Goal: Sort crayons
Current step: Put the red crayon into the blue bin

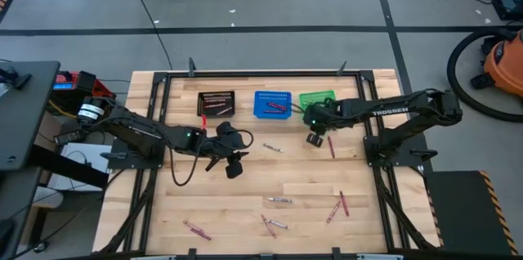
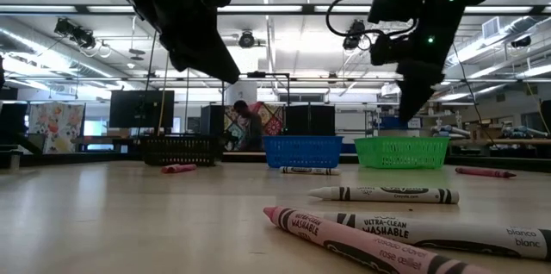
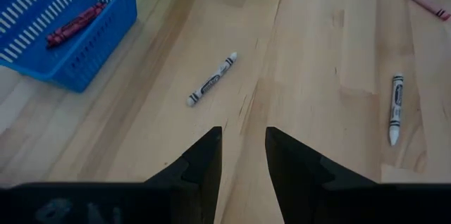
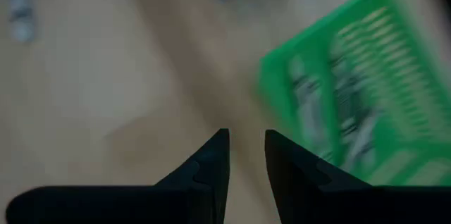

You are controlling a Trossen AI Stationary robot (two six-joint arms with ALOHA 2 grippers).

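The wooden table (image 1: 245,203) is seen from above, with three mesh baskets lined up at its 12 o'clock edge: black basket (image 1: 217,102), blue basket (image 1: 272,103), green basket (image 1: 316,100). The left gripper (image 1: 231,162) is held mid-table, fingers parted, nothing between them. The right gripper (image 1: 315,137) is poised at 6 o'clock of the green basket, fingers apart and empty. The crayons (image 1: 278,200) are scattered toward 6 o'clock; a red crayon (image 3: 74,25) lies in the blue basket.

Red crayon (image 3: 75,25), blue basket (image 3: 42,62)
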